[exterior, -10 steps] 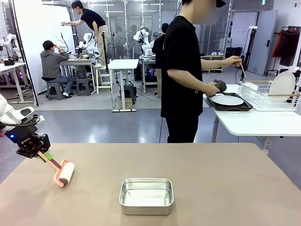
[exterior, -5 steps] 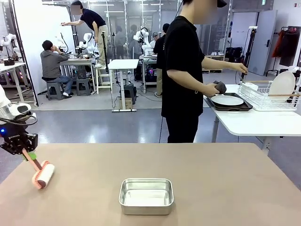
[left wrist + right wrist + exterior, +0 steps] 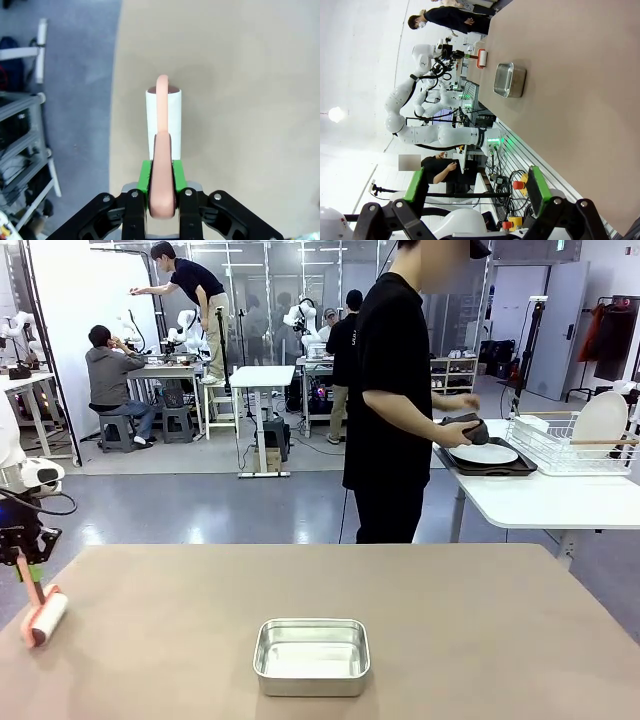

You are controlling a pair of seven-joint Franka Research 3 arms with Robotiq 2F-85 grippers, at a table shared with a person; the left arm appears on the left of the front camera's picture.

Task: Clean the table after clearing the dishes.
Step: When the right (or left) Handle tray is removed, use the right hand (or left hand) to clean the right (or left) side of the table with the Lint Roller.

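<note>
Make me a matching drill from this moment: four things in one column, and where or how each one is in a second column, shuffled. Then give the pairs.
Things
1. lint roller
2. steel pan
3. plate
4. right gripper

Places or states
A. on a dark tray on the white side table
B. jaws wide open, holding nothing
C. near the brown table's left edge, handle clamped in the left gripper
D. empty, at the middle of the brown table's near side

Pairs: 1-C, 2-D, 3-A, 4-B
</note>
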